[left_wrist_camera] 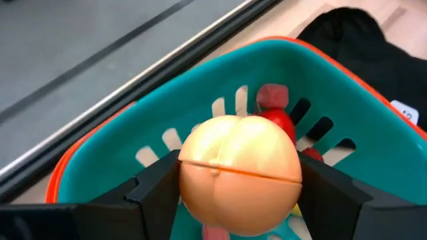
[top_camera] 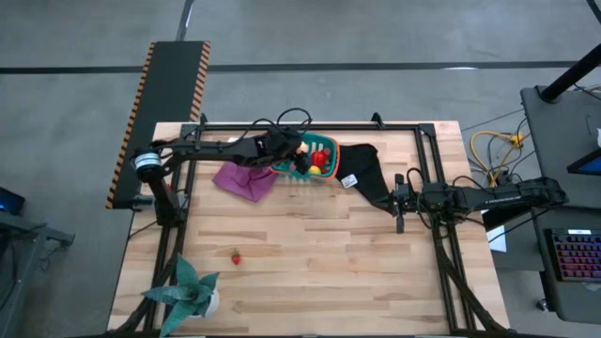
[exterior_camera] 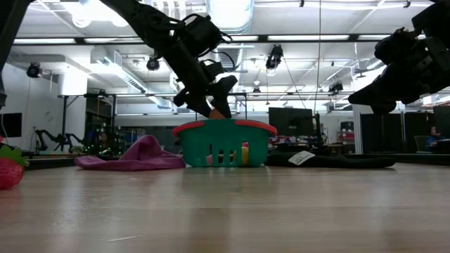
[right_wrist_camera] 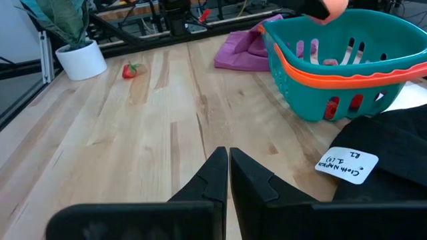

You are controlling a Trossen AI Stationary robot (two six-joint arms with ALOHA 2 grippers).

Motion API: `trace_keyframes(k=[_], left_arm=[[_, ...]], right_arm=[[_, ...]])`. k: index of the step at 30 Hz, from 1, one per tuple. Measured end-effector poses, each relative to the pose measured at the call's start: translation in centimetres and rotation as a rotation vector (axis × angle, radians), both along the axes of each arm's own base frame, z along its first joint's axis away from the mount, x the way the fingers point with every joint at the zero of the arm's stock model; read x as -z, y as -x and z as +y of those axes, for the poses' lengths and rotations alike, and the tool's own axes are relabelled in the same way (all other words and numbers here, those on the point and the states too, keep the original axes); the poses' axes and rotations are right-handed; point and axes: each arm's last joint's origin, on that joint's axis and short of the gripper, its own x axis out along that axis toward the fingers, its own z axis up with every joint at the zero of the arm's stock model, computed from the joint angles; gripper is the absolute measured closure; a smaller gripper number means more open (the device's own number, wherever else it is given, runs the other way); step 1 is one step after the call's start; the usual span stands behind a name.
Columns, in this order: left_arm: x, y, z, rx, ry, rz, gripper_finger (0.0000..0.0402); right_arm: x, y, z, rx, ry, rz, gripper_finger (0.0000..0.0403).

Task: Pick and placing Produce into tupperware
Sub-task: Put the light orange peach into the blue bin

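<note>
The teal tupperware (top_camera: 302, 174) with an orange rim stands at the table's far middle. Red (left_wrist_camera: 278, 121) and pink (left_wrist_camera: 272, 95) produce pieces lie inside it. My left gripper (top_camera: 297, 152) reaches over it from the table's left and is shut on an orange-peach ball (left_wrist_camera: 239, 175), which hangs over the container's inside. In the low view the gripper (exterior_camera: 213, 98) stands just above the rim (exterior_camera: 223, 125). A small red strawberry piece (top_camera: 236, 255) lies on the wood toward the near left. My right gripper (right_wrist_camera: 228, 175) waits shut at the table's right (top_camera: 399, 214), holding nothing. My left gripper pinches the orange-peach ball between its two fingers (left_wrist_camera: 157, 188), one on each opposite side (left_wrist_camera: 190, 180) of the ball. The fingers slant downward from the table's left. The ball is lifted clear, above the tupperware's slotted bottom.
A purple cloth (top_camera: 242, 178) lies left of the tupperware and a black cloth (top_camera: 364, 169) with a white label (right_wrist_camera: 347, 165) lies to its right. A green spiky plant in a white pot (top_camera: 188, 293) stands at the near left corner. Bare wood fills the middle and near side.
</note>
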Motion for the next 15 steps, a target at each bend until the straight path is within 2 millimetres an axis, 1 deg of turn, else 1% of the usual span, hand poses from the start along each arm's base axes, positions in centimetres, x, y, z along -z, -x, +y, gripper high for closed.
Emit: trace_keyframes(k=[6, 15], left_arm=[[0.6, 0.06, 0.03, -0.032, 0.017, 0.014, 0.0166], [0.68, 0.13, 0.12, -0.04, 0.009, 0.016, 0.0166]], right_arm=[[0.0, 0.0, 0.0, 0.0, 0.0, 0.0, 0.0394], [0.0, 0.0, 0.0, 0.0, 0.0, 0.0, 0.0394]])
